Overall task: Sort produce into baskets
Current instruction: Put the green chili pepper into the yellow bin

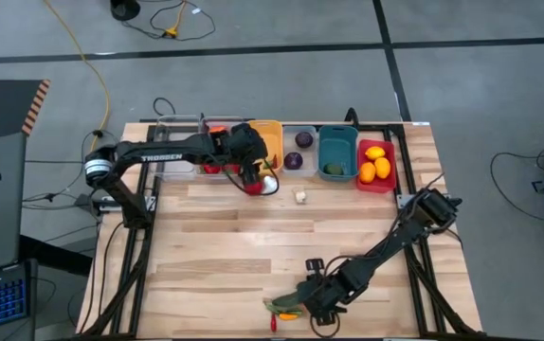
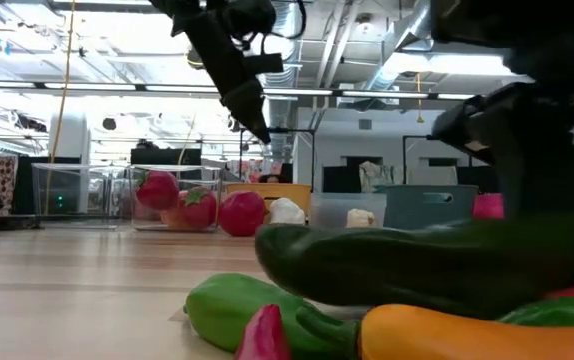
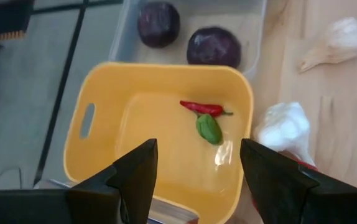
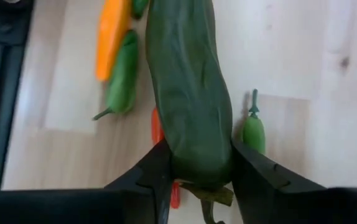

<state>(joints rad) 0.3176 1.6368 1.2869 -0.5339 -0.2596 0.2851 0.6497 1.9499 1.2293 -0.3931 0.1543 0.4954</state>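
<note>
My right gripper (image 1: 300,301) is near the table's near edge, shut on a dark green cucumber (image 4: 188,87), which also shows in the low view (image 2: 417,265). Under and beside the cucumber lie an orange pepper (image 4: 111,34), green peppers (image 4: 124,74) and a red chili (image 4: 157,124). My left gripper (image 3: 197,155) is open and empty above the orange-yellow bin (image 3: 135,118), which holds a red chili (image 3: 202,107) and a green piece (image 3: 209,129). Two dark purple balls (image 3: 213,46) lie in the clear bin beside it. My right gripper pinches the cucumber near its stem end (image 4: 194,158) between its two fingers. The fingers come from the table's right, slanting down, roughly in line with the cucumber, whose body reaches out ahead of them. It lies over the other pieces; I cannot tell whether it is lifted clear.
The bins stand in a row along the far edge: clear ones (image 1: 177,142), one with red pieces (image 1: 213,161), a teal one (image 1: 336,152) and a red one (image 1: 376,166) with yellow-orange citrus. Two garlic bulbs (image 3: 343,34) (image 3: 284,130) and a red piece (image 1: 253,186) lie on the table by the left gripper.
</note>
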